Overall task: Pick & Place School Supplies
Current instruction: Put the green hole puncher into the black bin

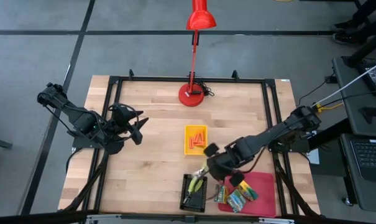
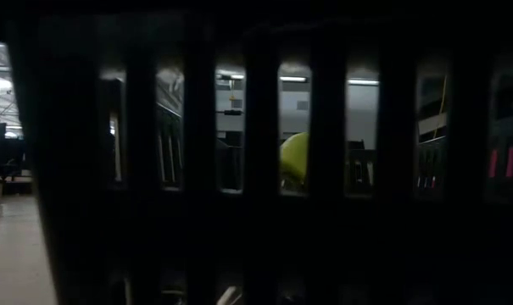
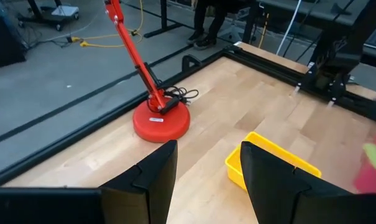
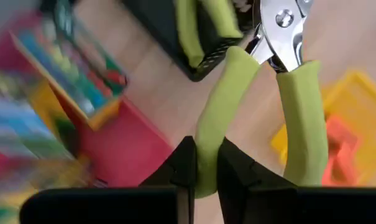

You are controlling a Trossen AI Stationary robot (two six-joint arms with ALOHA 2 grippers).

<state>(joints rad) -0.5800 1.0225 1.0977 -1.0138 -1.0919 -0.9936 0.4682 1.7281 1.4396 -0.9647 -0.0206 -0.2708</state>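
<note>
At the near edge of the desk [image 1: 144,168] the right pincer [image 4: 205,163] is clamped narrow on one yellow-green handle of a pair of pliers [image 4: 262,93], holding them in the air with the steel jaws pointing away from the wrist and the second handle hanging free beside the gripped one. In the high view the right pincer [image 1: 207,167] hangs just above and beside the black tray [image 1: 195,191], which sits at the near edge and already holds another yellow-green-handled tool; the carried pliers [image 1: 202,171] lie between the pincer and that tray's far rim. The step in hand looks like carrying the pliers to the black tray, and to do it well the arm should bring the tool fully over the tray's opening, lower it until the jaws and the loose handle are inside the walls, and only then let go, since a one-handle grip lets the tool swing and catch the rim. Just to the right of the black tray, the red tray [image 1: 262,190] carries the little printed boxes [image 1: 237,196]. Farther in, near the middle of the desk, the yellow tray [image 1: 196,139] holds the short orange sticks [image 1: 197,138]. The left pincer [image 1: 138,127] waits with its fingers apart above the left edge, holding nothing. At the far edge stands the red desk lamp [image 1: 192,94].
</note>
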